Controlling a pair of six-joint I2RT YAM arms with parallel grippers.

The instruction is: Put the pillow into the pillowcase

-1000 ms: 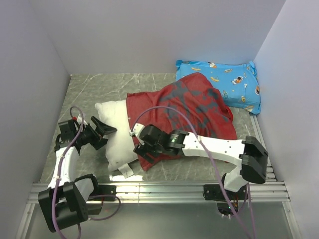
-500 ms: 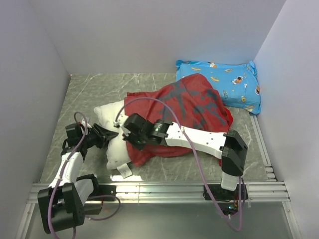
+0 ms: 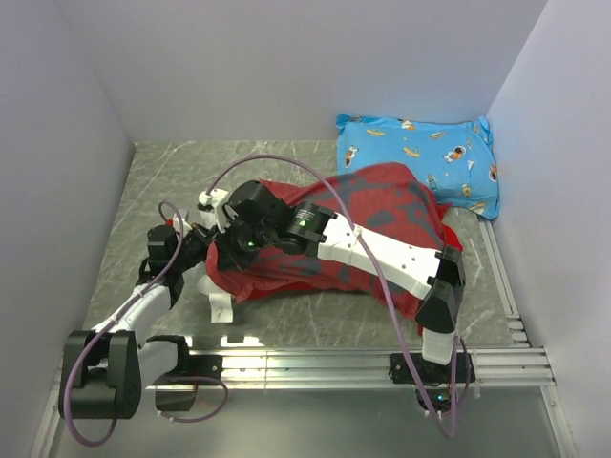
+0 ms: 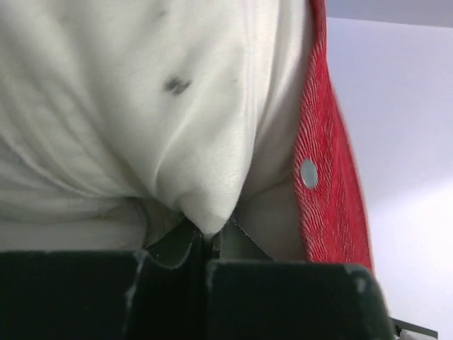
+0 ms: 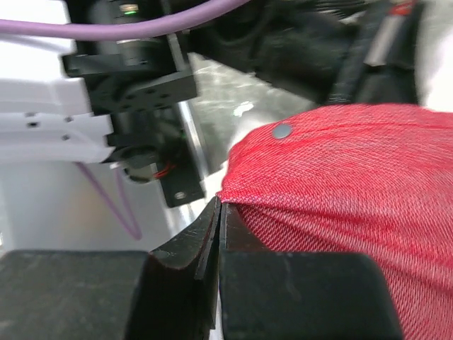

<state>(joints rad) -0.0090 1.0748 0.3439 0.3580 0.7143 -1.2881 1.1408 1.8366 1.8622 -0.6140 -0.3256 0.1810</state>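
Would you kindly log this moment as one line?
left gripper shut on pillow | right gripper shut on pillowcase edge | pillow mostly covered

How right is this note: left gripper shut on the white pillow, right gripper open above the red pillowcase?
One error: the right gripper is shut on the edge of the pillowcase, as the right wrist view shows. The left gripper does pinch the pillow.

The pillowcase is dull red with blotchy dark grey markings. Up close its weave is bright red, with a small pale grey snap. The pillow is plain white with one small dark speck. The other pillow is sky blue with an orange-and-white cartoon print. The tabletop is grey-green marble with pale veins.
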